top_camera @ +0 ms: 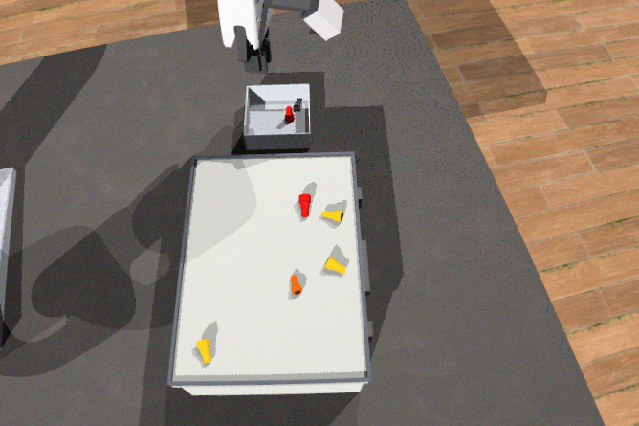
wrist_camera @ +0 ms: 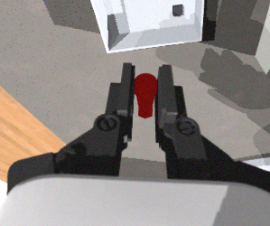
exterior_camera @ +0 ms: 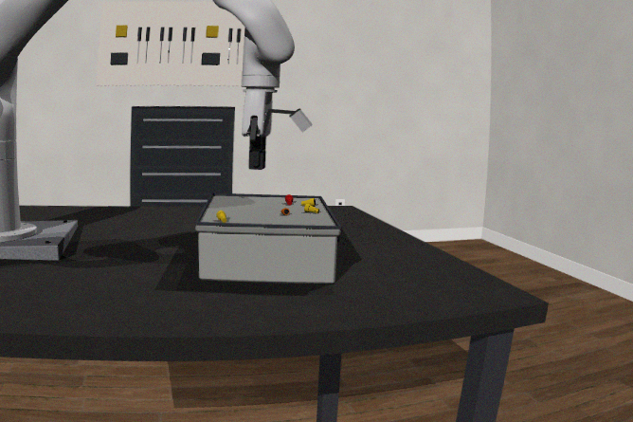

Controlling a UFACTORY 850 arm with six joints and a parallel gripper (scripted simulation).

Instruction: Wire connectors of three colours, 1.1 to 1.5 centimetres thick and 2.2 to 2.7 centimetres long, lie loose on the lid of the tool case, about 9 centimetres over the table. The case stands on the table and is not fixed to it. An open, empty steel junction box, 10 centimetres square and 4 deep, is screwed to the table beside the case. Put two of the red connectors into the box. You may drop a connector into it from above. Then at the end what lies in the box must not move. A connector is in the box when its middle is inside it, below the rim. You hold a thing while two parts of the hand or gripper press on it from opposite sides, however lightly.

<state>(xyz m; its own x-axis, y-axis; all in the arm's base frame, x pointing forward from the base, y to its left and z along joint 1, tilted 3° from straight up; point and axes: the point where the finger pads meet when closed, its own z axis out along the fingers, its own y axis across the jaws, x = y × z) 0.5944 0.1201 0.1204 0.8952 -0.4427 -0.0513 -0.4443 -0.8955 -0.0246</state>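
Observation:
My gripper (wrist_camera: 145,81) is shut on a red connector (wrist_camera: 145,95), which shows between the fingers in the wrist view. In the overhead view the gripper (top_camera: 256,61) hangs high over the table just beyond the far edge of the steel junction box (top_camera: 276,116). One red connector (top_camera: 289,114) lies inside the box. Another red connector (top_camera: 305,205) lies on the tool case lid (top_camera: 271,268). In the side view the gripper (exterior_camera: 256,160) is well above the case (exterior_camera: 267,240), and the box is hidden behind the case.
On the lid lie three yellow connectors (top_camera: 333,214) (top_camera: 336,265) (top_camera: 204,350) and an orange one (top_camera: 296,284). A small dark part (top_camera: 297,104) sits in the box. The robot base (exterior_camera: 30,237) stands at the table's left.

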